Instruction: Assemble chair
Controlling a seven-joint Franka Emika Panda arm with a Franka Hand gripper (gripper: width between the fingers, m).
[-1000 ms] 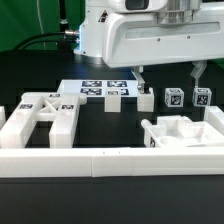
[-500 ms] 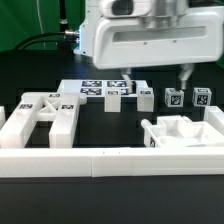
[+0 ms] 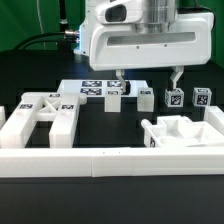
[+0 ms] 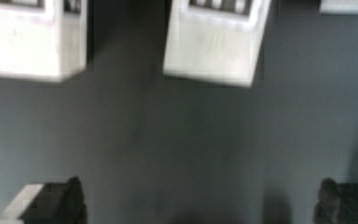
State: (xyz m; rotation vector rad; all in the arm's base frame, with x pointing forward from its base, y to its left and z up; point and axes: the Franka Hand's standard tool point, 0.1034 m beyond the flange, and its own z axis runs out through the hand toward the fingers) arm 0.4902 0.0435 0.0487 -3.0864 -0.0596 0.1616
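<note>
Alignment comes first, we judge: our gripper [image 3: 148,80], spread wide and empty, hangs near the small leg [image 3: 147,99] standing mid-row on the desk [image 3: 105,128], and should centre over it before closing.

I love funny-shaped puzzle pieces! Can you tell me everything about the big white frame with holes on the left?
The frame is a glossy white, blocky piece that looks like plastic. Thick bars cross inside it, leaving dark gaps. Three black-and-white square tags sit on its top. It lies flat on the black table at the exterior view's left, just behind the long white rail. Nothing grips it. Whether it touches the rail cannot be told.
</note>
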